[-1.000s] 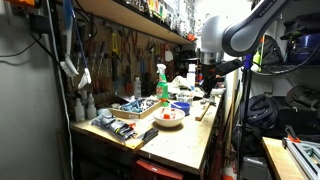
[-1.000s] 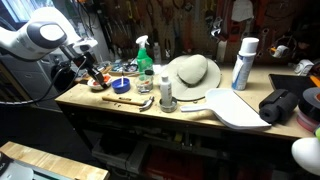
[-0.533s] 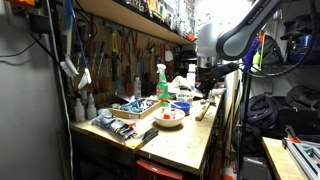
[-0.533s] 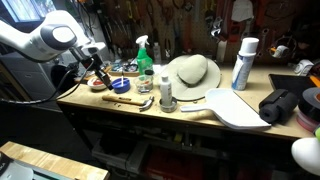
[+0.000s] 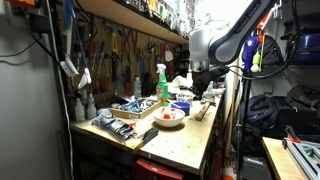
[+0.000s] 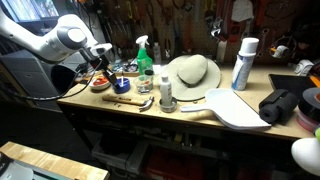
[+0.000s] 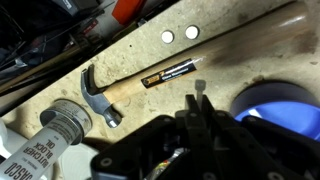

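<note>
Black gripper — most likely something thin

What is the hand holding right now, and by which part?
Most likely something thin; by which part is unclear. In the wrist view the hand is nearly shut, most likely with something thin between its fingers, hovering above the bench beside the handle of the hammer.

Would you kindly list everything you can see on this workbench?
hammer: one, wooden handle, lying below the claw
bowl: one, blue, beside the hammer
tube: one, white, grey cap, by the hammer head
spray bottle: one, green, at the bench's back
hat: one, cream, mid-bench
can: one, white, beside the hat
bench: one, wooden, holding all this
arm: one, white, over the bench end
claw: one, black, above the hammer; open or shut unclear
</note>
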You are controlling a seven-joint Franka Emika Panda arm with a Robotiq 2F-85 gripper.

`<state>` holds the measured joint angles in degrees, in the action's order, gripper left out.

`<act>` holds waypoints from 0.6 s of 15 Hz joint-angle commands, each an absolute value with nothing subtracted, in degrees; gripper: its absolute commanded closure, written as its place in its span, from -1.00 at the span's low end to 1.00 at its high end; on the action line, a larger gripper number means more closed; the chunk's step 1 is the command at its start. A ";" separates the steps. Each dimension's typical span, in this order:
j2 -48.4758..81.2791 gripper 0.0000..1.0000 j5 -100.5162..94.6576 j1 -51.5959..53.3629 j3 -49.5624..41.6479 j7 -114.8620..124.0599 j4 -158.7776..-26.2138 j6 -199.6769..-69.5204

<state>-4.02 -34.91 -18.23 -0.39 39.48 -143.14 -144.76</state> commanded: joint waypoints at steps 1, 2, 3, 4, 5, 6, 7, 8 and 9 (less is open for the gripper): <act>-0.42 0.26 -37.90 -15.21 -3.28 43.02 -140.91 -144.35; -0.07 0.09 -38.28 -14.70 -3.95 43.87 -140.67 -144.26; 0.05 -0.05 -38.73 -14.23 -4.55 44.90 -140.57 -144.15; -0.34 -0.22 -39.21 -13.84 -5.20 46.17 -140.74 -144.01; -1.24 -0.35 -38.79 -13.43 -5.69 46.58 -141.39 -144.18; -2.97 -0.50 -39.11 -13.01 -5.90 47.30 -142.58 -144.30; -4.65 -0.66 -37.93 -12.53 -5.98 46.30 -143.76 -144.89; -6.74 -0.80 -36.86 -12.02 -5.85 44.78 -145.08 -145.65; -10.33 -0.97 -35.68 -11.42 -5.47 42.62 -147.27 -147.22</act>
<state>-2.00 -37.29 -13.73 -4.91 44.97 -141.43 -144.81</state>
